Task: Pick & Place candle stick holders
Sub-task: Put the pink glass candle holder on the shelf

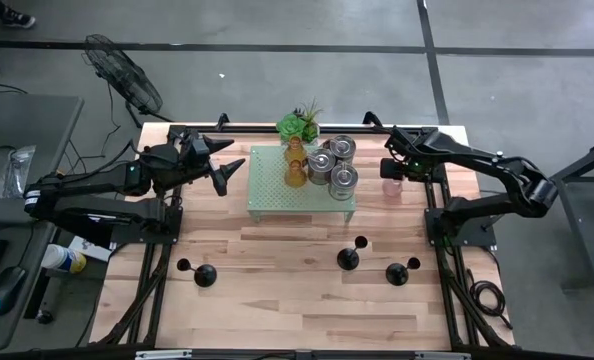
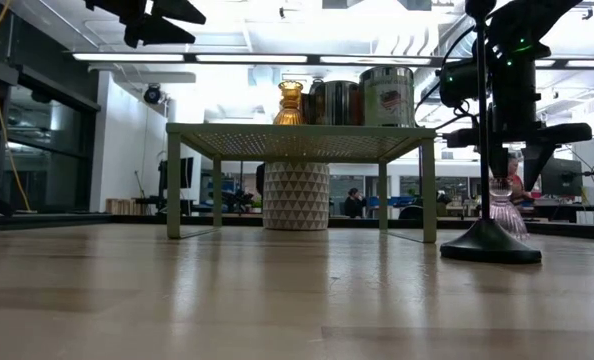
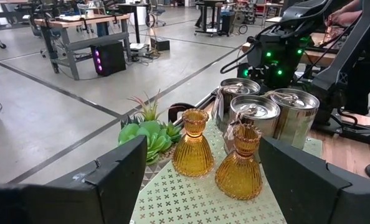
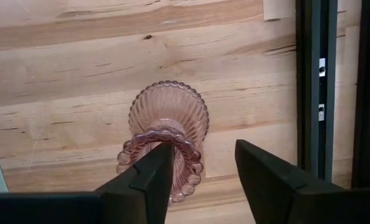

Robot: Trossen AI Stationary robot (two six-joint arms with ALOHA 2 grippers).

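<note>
A pink glass candle stick holder [image 4: 167, 118] stands upright on its base on the table, right of the pale green stand [image 1: 277, 195]. My right gripper [image 4: 203, 155] hangs over it, pointing down, open. One finger [image 4: 151, 171] covers part of the holder's beaded top rim and the other [image 4: 266, 177] stands outside it. Two amber glass holders [image 3: 193, 144] and three silvery cylinders [image 1: 332, 165] stand on the stand. Black holders [image 1: 349, 258] stand on the near table. My left gripper [image 1: 222, 163] hovers open left of the stand, pointing level at it. My right gripper comes at the pink holder's beaded top rim [image 4: 188, 140] from above, pointing down. One finger lies over the rim's mouth and hides part of it; the other is apart from the rim. Whether a finger touches the glass I cannot tell.
A green spiky potted plant [image 1: 299, 125] sits behind the stand. A black frame rail [image 4: 313, 87] runs close beside the pink holder. Three black holders [image 1: 205, 275] [image 1: 397, 272] stand on the near table. Bare wood lies between them and the stand.
</note>
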